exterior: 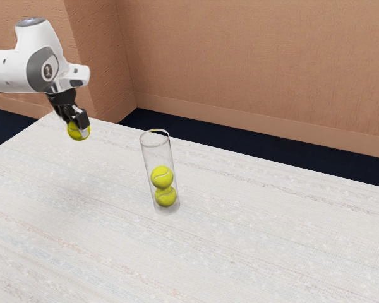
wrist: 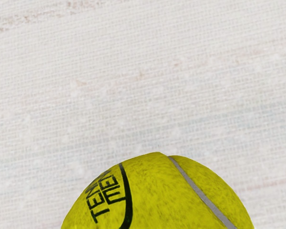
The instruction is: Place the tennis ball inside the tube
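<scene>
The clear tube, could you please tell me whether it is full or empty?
Partly full: the tube holds two tennis balls, one above the other, with empty space above them up to the rim.

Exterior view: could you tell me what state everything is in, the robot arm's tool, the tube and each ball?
Tool, closed on a ball.
Held ball, gripped, outside the tube.
Tube, standing on the table, two balls inside, space above them.
Upper ball, in the tube, resting on the lower one.
Lower ball, in the tube, near its bottom.
</scene>
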You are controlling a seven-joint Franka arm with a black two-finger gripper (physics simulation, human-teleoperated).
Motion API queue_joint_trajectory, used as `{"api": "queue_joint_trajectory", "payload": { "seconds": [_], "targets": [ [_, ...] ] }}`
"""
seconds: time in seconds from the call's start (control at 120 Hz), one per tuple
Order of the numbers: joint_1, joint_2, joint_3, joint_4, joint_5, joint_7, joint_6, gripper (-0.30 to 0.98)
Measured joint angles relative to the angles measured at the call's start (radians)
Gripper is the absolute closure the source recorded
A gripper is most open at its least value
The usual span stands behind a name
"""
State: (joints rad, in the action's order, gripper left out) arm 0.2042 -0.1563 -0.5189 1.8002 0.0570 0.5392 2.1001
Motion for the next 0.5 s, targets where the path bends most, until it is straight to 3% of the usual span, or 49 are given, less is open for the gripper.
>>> {"api": "queue_joint_trajectory", "payload": {
  "seconds": [0.183, 0.5],
  "targets": [
    [0.003, 0.005, 0.136, -0.089, -0.105, -0.066, -0.038, 0.48],
    [0.003, 0.013, 0.316, -0.146, -0.222, -0.177, -0.077, 0.49]
  ]
}}
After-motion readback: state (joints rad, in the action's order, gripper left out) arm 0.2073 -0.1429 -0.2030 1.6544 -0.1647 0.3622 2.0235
